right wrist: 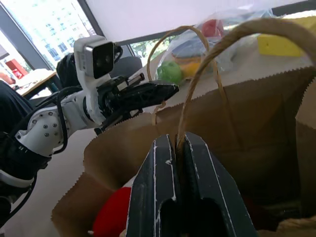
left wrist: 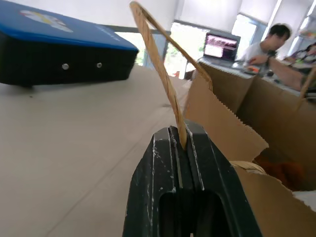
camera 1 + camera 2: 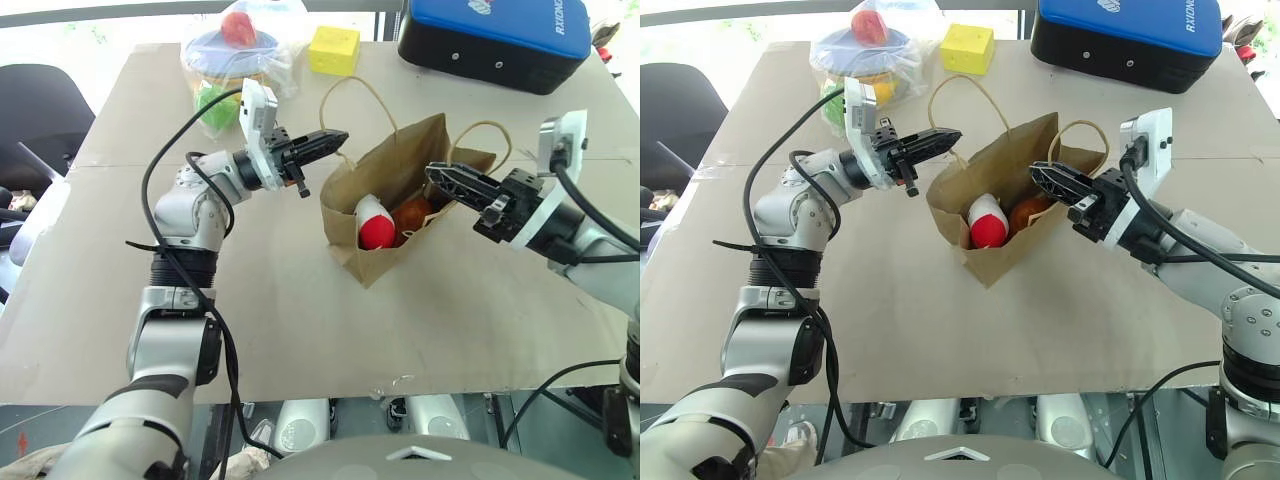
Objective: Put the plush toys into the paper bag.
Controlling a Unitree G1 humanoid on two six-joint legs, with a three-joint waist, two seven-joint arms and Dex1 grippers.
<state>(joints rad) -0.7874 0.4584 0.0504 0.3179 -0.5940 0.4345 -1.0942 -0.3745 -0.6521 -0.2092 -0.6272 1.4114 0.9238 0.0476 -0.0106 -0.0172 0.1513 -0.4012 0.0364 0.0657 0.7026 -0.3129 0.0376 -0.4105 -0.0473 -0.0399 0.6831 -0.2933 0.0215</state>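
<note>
Head views: the paper bag (image 3: pixel 400 195) stands open on the table (image 3: pixel 300 320) with the white plush toy (image 3: pixel 374 222) and the brown plush toy (image 3: pixel 411 213) inside; placement appears complete. Wrist views: the left end effector (image 2: pixel 180 148) is clamped on one handle (image 2: pixel 158 74), the right end effector (image 1: pixel 178 148) on the other handle (image 1: pixel 197 84).

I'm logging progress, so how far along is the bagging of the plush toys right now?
Done: the white plush toy and the brown plush toy both sit inside the paper bag. In hand: the left gripper is shut on one bag handle, the right gripper on the other handle. Left: apparently nothing to load; no plush lies on the table.
</note>
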